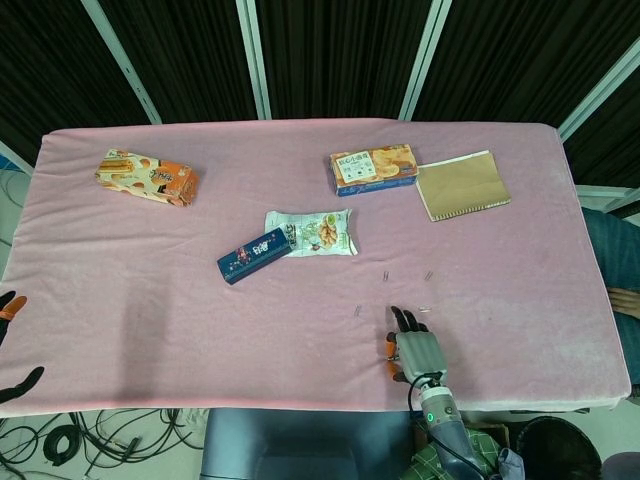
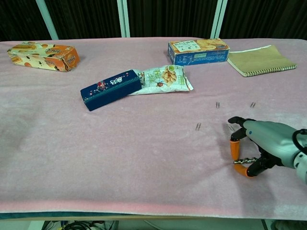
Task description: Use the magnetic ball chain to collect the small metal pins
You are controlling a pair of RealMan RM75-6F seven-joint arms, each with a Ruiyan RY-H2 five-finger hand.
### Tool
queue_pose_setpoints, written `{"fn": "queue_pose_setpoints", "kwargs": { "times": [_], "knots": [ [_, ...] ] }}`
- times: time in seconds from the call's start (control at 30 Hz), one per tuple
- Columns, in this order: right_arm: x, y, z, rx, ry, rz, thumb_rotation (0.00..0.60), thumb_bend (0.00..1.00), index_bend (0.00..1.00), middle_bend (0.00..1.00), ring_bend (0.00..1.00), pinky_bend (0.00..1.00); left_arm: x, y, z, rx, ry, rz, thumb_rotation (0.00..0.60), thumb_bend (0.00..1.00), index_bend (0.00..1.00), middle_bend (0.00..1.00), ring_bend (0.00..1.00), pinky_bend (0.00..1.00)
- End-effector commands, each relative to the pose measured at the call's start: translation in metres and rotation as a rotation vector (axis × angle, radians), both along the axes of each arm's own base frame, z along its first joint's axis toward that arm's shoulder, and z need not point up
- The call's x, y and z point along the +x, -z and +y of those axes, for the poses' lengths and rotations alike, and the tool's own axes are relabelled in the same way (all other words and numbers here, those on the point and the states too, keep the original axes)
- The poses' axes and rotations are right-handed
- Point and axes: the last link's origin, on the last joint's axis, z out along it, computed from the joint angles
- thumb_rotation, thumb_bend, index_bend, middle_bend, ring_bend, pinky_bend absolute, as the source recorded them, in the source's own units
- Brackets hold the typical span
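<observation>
There, near the front edge of the pink cloth-covered table (image 2: 120, 158), the grey right hand (image 2: 261, 146) pinched the short silvery magnetic ball chain (image 2: 245, 160) between orange-tipped fingers (image 2: 234, 147), its long axis lying roughly left to right just above the cloth. Four small metal pins (image 2: 198, 126) lay apart beyond it, most pointing roughly away from the robot. The left hand (image 1: 12, 340) showed only at the head view's edge, off the table, fingers spread and holding nothing.

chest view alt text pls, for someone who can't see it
The right robot hand pinches a bead chain low over a pink table, near four small pins. Farther back lie a navy box, a snack bag, a blue box, an orange box and a notebook.
</observation>
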Motion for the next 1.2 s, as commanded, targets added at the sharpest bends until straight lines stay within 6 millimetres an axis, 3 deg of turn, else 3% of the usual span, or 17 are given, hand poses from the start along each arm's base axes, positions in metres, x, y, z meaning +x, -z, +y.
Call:
{"fn": "queue_pose_setpoints", "kwargs": {
  "times": [0.03,1.2],
  "knots": [
    [-0.0004,0.0004,0.0004,0.005,0.0,0.003,0.6,0.29,0.57,0.0,0.02,0.2,0.0001,0.0004,0.0002,-0.001,-0.001,0.001,0.6,0.22,0.06,0.02,0.0,0.0],
    [0.0029,-0.0025,-0.001,0.023,0.008,-0.005,0.6,0.32,0.59,0.0,0.02,0.2,0.0003,0.0002,-0.0001,0.0,-0.002,0.003,0.6,0.22,0.06,0.02,0.0,0.0]
  ]
}}
